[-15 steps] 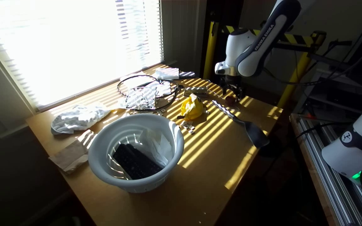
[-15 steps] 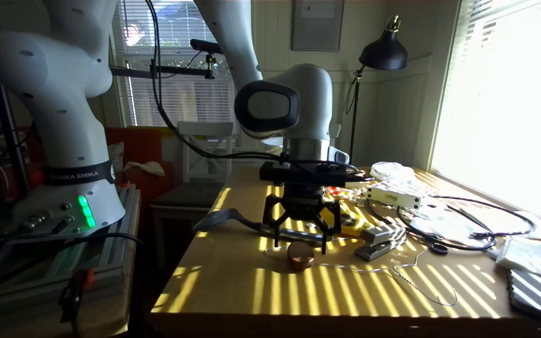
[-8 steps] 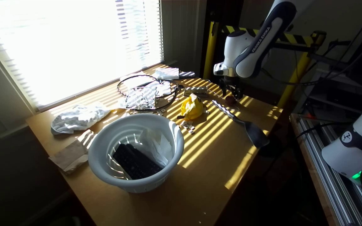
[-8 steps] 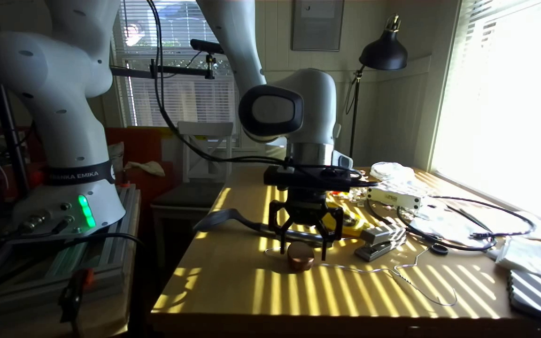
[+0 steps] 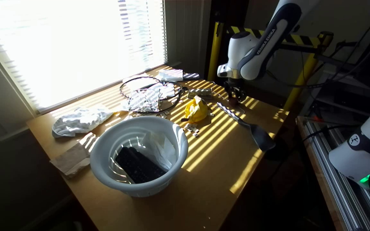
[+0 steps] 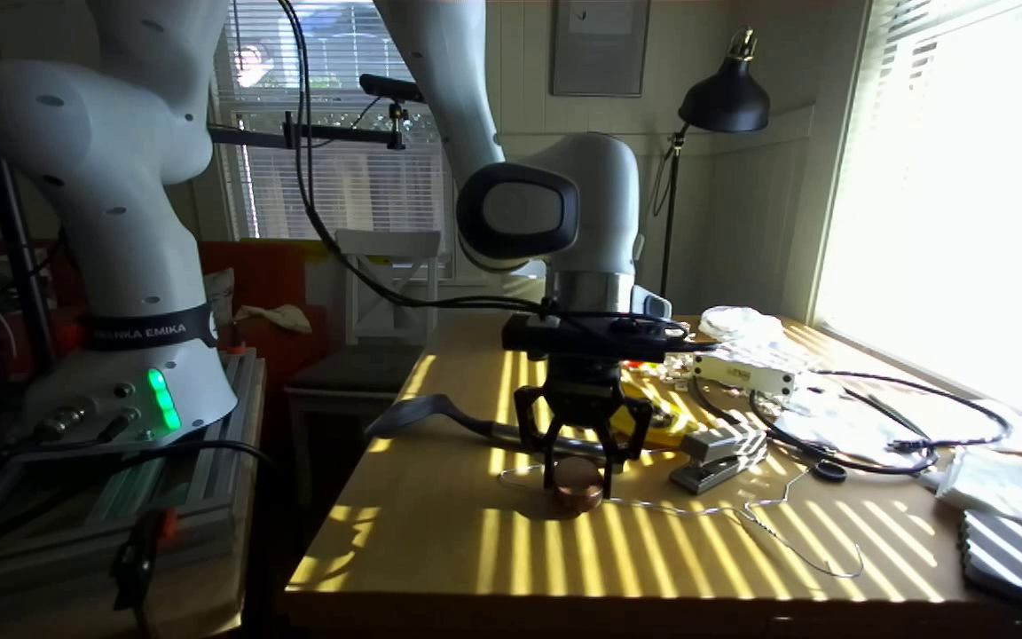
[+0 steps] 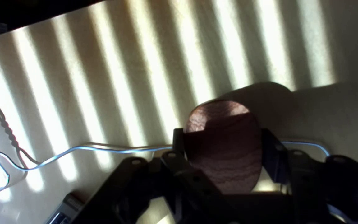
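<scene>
Reddish-brown rounded wood-grained block sits on the light-brown wooden tabletop, right between my black jointed fingers. Through the wrist view I have one finger against each side of the block, so I read them as gripping it; how firm the squeeze is, I cannot tell from here. As far as I can judge, lining up over the block and bringing the fingers around it are done, and the grip is made or very nearly so. Lifting is not yet done: I make out no gap beneath the block, and it appears to rest its weight on the tabletop.

A thin silvery wire shows on both sides of the block; whether it runs underneath is hidden from me. Near the block I also have a grey metal stapler-like tool and a long dark-headed, silvery-handled kitchen utensil. Somewhat farther from the block lies a yellow crumpled-looking object. Well apart from the block stands a large pale round plastic basin, and inside it I see a long black button-covered device and a crumpled white sheet. Apart from the tabletop and possibly the wire, I see nothing else touching the block or my fingers.
</scene>
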`<state>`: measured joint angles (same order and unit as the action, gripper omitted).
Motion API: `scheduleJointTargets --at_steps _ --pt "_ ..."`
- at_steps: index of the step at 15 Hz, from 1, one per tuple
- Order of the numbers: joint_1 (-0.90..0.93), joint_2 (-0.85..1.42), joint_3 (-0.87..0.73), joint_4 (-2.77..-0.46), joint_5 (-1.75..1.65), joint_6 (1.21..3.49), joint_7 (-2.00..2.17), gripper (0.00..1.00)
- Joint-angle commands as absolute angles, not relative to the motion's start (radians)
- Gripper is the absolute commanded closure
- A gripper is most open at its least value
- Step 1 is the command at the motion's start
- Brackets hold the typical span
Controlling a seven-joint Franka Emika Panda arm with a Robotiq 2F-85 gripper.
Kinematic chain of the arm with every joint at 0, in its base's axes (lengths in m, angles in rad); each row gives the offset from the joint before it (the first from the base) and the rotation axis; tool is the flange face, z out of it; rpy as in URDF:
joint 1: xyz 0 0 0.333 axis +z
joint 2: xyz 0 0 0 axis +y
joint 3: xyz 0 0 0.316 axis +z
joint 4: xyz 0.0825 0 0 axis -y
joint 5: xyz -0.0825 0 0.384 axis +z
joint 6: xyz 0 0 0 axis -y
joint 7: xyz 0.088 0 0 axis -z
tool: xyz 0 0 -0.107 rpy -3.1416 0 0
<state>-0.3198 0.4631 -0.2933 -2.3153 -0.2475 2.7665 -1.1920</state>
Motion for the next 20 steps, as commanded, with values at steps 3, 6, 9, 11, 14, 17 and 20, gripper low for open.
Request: scheduleJointTargets --at_steps 3,6,9,11,14,17,20 --pt "-0.193 0.296 -0.38 -2.404 -0.51 2.821 -1.069 0.65" --pt "-0.127 0.197 -0.367 -2.39 -0.681 2.778 -1.033 0.65" --pt "-0.14 0.109 -0.246 -2.385 -0.603 2.792 -1.028 0.65" --pt "-0.143 0.059 -0.184 -2.389 -0.45 2.775 -1.004 0.65" --pt "-0.142 -0.041 -0.133 -2.424 -0.253 2.781 -1.025 0.65" --pt "-0.129 -0.005 -0.137 -2.387 -0.243 2.789 -1.031 0.4" --pt "-0.127 -0.05 -0.141 -2.422 -0.22 2.789 -1.035 0.4"
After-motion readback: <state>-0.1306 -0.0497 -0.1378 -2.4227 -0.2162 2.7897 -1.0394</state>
